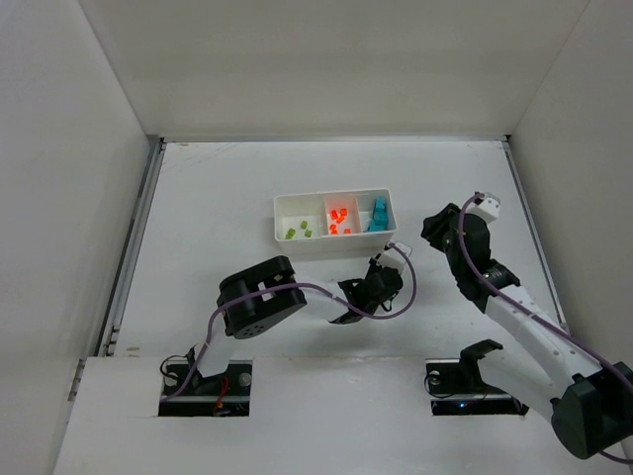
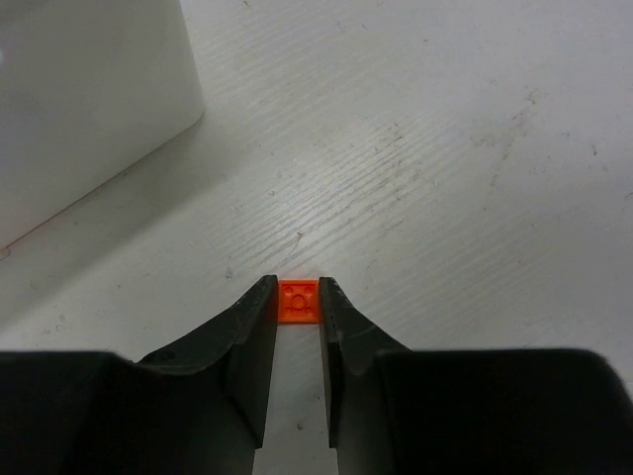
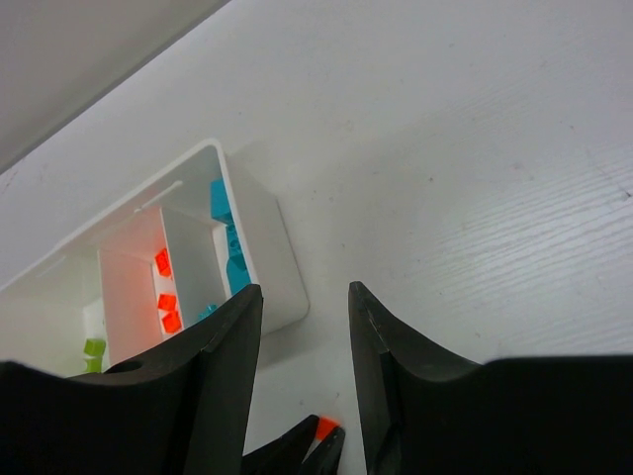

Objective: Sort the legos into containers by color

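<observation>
Black fingers (image 2: 252, 327) of the left claw (image 2: 298, 303) pinch a single orange-red brick (image 2: 298, 301) at their very tips, jaws closed tight against its two sides, one round stud facing the wrist camera. Whether the brick rests on the white worktop (image 2: 445, 178) or sits just off it cannot be told.

Past the brick, a rounded corner of the white tray (image 2: 89, 99) shows at the upper left of that view, apart from the claw. Seen from overhead, the left claw (image 1: 384, 265) reaches low across the worktop, near the tray's right end on its near side.

Off to the right, the right claw (image 3: 305, 297) hangs above the worktop with its jaws roughly half apart and nothing between them. Below it, at the lower edge of its wrist view, the left claw's tip and its orange-red brick (image 3: 326, 427) are visible, with the tray (image 3: 272, 247) just beyond.

Farther back, mid-worktop, the tray (image 1: 282, 236) holds the sorted legos in three side-by-side compartments: lime green bricks (image 1: 298, 232) on the left, orange-red bricks (image 1: 338, 220) in the middle, teal bricks (image 1: 378, 218) on the right.
</observation>
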`<act>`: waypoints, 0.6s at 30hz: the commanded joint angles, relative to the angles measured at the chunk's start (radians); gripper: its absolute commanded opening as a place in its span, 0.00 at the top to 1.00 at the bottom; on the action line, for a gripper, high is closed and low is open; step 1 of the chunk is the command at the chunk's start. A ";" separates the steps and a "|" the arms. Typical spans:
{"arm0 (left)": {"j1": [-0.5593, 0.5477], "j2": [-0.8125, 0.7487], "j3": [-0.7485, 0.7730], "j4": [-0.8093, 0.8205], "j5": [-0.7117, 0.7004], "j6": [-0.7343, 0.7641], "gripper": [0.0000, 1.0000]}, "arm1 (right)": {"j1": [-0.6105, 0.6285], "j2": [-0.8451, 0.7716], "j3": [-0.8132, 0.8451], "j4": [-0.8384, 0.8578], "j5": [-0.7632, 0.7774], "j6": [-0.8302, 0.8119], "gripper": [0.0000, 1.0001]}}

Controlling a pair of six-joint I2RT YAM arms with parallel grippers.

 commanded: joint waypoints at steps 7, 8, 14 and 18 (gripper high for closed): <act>0.000 -0.189 -0.114 -0.036 -0.016 -0.026 0.84 | -0.036 -0.056 -0.058 0.013 -0.033 0.012 0.51; 0.005 -0.224 -0.129 -0.033 -0.019 -0.029 0.84 | -0.034 -0.057 -0.067 0.016 -0.033 0.015 0.51; 0.069 -0.413 -0.169 -0.048 -0.027 -0.041 0.84 | -0.025 -0.048 -0.132 0.059 -0.034 0.032 0.51; 0.142 -0.476 -0.152 -0.063 -0.018 -0.043 0.84 | -0.002 -0.025 -0.167 0.094 -0.033 0.053 0.51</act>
